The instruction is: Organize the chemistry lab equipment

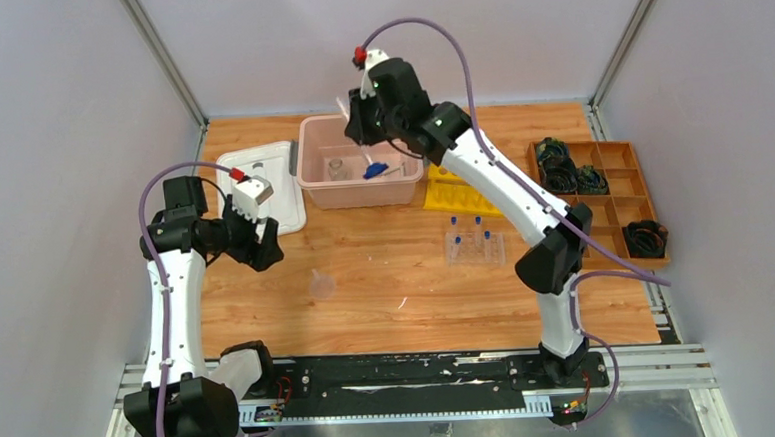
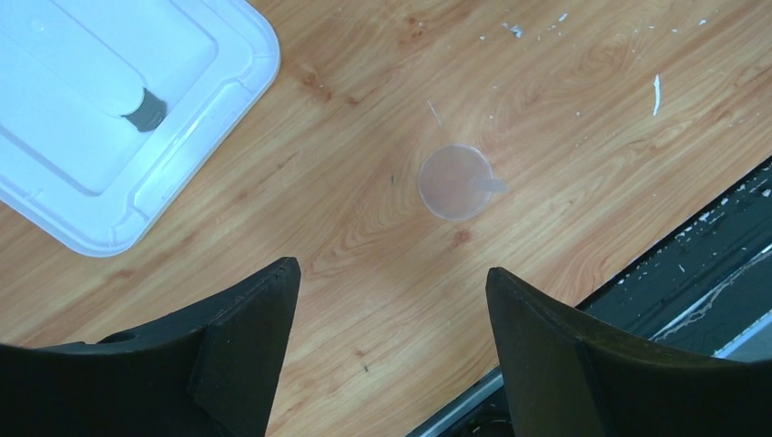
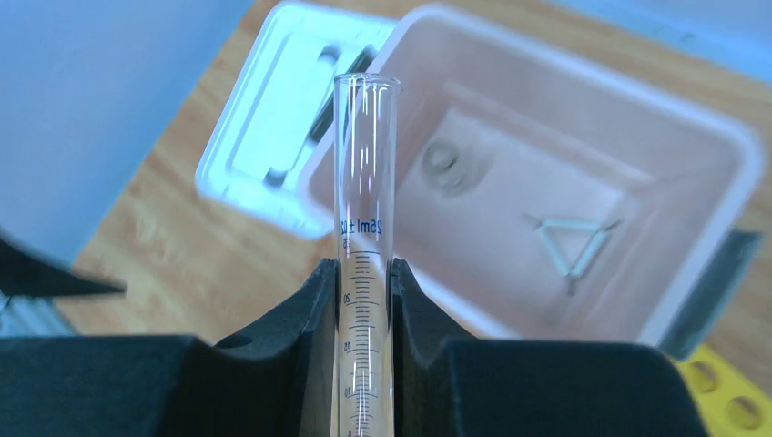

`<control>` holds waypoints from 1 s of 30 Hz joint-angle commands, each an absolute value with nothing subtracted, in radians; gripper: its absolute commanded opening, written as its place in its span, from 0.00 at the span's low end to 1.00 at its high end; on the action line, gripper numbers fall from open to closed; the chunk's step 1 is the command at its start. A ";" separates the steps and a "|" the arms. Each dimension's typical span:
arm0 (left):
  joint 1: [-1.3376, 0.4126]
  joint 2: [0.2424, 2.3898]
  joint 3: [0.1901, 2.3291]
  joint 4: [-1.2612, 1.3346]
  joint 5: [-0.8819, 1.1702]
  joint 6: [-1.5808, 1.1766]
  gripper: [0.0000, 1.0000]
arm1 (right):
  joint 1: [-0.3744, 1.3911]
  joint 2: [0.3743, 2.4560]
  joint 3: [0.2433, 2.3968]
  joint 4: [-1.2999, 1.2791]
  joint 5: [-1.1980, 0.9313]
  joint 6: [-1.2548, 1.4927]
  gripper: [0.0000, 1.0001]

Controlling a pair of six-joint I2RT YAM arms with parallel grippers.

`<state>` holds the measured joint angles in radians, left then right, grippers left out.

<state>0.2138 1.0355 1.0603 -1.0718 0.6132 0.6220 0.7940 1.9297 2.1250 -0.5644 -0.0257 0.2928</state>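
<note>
My right gripper [image 3: 364,269] is shut on a clear graduated cylinder [image 3: 365,182], which stands up between the fingers. In the top view this gripper [image 1: 363,132] hangs over the pink bin [image 1: 305,155], and the cylinder's blue base [image 1: 374,169] points down into the bin. A small glass beaker [image 3: 443,162] and a white triangle frame [image 3: 573,241] lie in the bin. The clear tube rack [image 1: 474,249] holds blue-capped tubes [image 1: 478,222]. My left gripper [image 2: 391,273] is open and holds nothing, above the table near a clear funnel [image 2: 452,182].
A white lid [image 1: 274,189] lies left of the bin. A yellow rack [image 1: 450,190] sits to the bin's right. An orange compartment tray [image 1: 617,181] with dark items stands at the far right. The funnel [image 1: 322,282] sits on the wood in front of the left arm.
</note>
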 commanded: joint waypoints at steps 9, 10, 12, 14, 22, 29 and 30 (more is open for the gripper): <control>0.098 1.017 1.025 -1.163 0.636 0.798 0.91 | 0.622 2.312 2.436 -0.486 0.081 0.465 0.00; 0.077 1.016 1.015 -1.163 0.628 0.805 0.91 | 0.621 2.329 2.429 -0.470 0.081 0.472 0.00; 0.050 1.020 1.004 -1.161 0.620 0.814 0.92 | 0.621 2.360 2.427 -0.452 0.070 0.488 0.00; 0.034 1.028 0.993 -1.161 0.617 0.824 0.92 | 0.621 2.386 2.419 -0.451 0.060 0.507 0.00; 0.019 1.079 0.975 -1.160 0.644 0.870 0.88 | 0.652 2.415 2.282 -0.436 0.106 0.580 0.00; -0.054 1.138 0.989 -1.158 0.668 0.906 0.86 | 0.691 2.392 2.156 -0.450 0.152 0.620 0.00; -0.064 1.150 0.989 -1.158 0.667 0.911 0.86 | 0.698 2.386 2.140 -0.449 0.158 0.626 0.00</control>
